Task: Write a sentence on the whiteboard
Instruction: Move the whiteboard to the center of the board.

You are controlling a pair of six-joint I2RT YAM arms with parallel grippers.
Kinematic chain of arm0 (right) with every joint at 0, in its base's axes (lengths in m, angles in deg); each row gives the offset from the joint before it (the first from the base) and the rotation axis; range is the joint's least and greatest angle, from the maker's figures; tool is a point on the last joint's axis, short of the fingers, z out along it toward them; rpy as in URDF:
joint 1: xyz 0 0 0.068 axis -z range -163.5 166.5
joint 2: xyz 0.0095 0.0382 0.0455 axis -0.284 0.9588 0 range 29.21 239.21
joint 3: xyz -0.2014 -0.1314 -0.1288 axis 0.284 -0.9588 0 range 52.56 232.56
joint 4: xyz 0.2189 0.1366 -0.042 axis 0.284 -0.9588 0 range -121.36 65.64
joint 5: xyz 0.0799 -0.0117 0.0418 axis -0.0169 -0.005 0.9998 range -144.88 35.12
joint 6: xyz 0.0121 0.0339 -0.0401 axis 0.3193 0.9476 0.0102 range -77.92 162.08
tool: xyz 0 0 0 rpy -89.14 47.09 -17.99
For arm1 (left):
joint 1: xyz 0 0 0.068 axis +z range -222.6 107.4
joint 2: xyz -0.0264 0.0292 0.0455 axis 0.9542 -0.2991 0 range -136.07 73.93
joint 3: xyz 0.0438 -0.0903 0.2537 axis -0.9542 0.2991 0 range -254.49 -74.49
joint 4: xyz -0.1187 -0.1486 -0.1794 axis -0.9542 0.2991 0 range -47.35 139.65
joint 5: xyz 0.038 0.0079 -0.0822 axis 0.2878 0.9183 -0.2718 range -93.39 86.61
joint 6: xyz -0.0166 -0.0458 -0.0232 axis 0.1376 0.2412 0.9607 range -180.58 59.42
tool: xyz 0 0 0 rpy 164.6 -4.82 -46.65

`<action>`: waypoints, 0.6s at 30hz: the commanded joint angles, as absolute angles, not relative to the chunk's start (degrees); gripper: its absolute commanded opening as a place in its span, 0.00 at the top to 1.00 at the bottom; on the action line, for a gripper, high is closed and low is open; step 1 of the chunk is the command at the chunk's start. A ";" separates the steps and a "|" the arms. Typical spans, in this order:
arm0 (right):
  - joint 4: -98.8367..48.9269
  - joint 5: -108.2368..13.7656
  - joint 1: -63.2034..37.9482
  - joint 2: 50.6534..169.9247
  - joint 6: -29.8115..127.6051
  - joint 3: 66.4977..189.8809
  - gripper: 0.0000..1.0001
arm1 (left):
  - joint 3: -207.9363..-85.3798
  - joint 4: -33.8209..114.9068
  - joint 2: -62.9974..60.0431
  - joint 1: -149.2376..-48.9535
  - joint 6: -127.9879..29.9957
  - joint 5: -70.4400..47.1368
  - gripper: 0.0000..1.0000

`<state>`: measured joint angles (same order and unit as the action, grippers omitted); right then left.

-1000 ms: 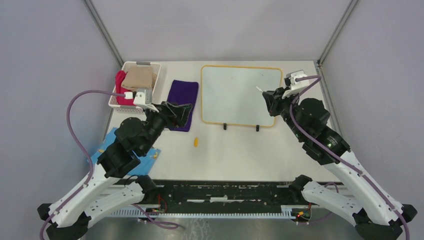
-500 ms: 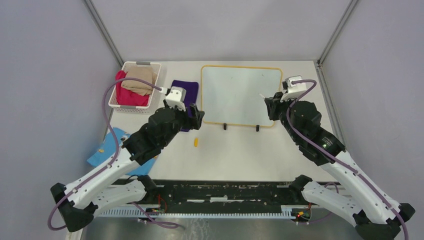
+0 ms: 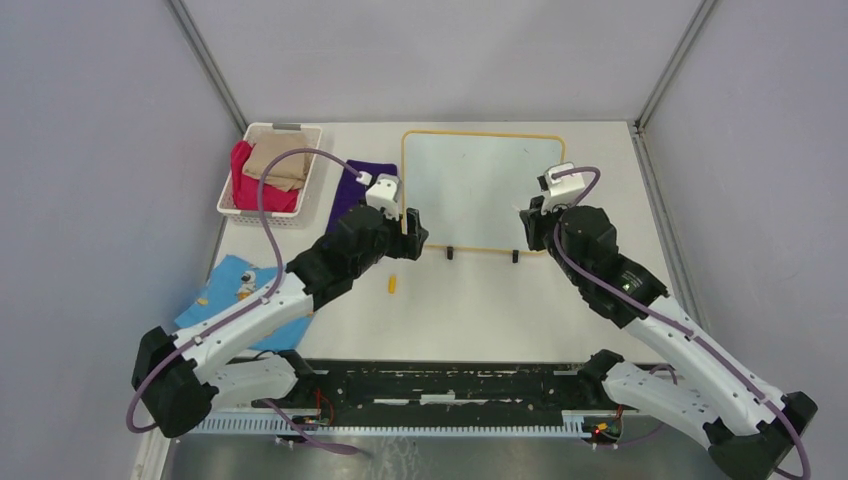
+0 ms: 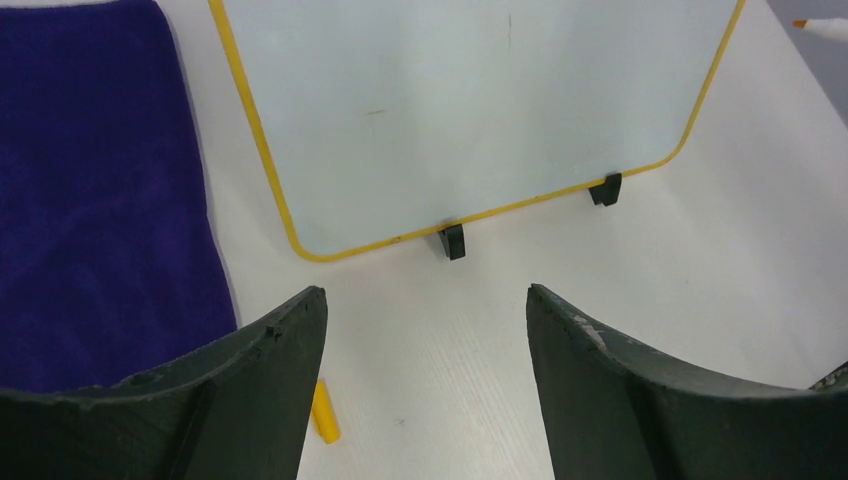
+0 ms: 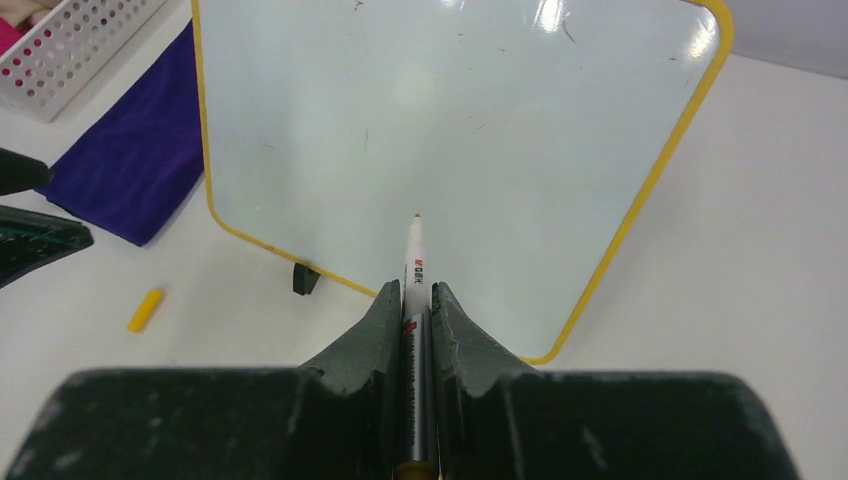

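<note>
White table (image 3: pixel 480 310), top view: blank whiteboard (image 3: pixel 482 190) lies at 12 o'clock. Left wrist: left claw (image 4: pixel 425 300) released, empty, the board's feet ahead at 12 o'clock. Right wrist: right claw (image 5: pixel 415 292) clenched on a marker (image 5: pixel 415 255), its tip over the board. Writing is apparently not begun; the next move calls for lowering the tip to touch.

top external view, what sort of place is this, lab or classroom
Probably a robot lab test cell: grey walls box in a white table, a left arm and a right arm are mounted at its near edge, and a whiteboard lies ready.
</note>
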<state>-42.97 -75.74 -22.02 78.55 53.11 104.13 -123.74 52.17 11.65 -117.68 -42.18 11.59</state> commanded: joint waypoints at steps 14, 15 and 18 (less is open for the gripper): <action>-29.43 -66.48 -22.20 70.43 44.60 93.69 1.00 | -121.94 35.44 -9.10 -118.81 -33.24 4.68 0.33; -29.09 -65.79 -22.14 69.48 44.93 93.30 1.00 | -122.29 35.44 -10.26 -119.04 -32.43 6.28 0.33; -28.55 -64.89 -22.22 66.71 45.24 92.56 1.00 | -122.94 34.54 -14.32 -119.75 -31.39 9.00 0.34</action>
<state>-33.38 -66.60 -22.07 70.38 44.72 92.94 -119.96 39.95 -10.84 -118.81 -35.30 4.07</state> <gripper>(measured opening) 0.178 0.669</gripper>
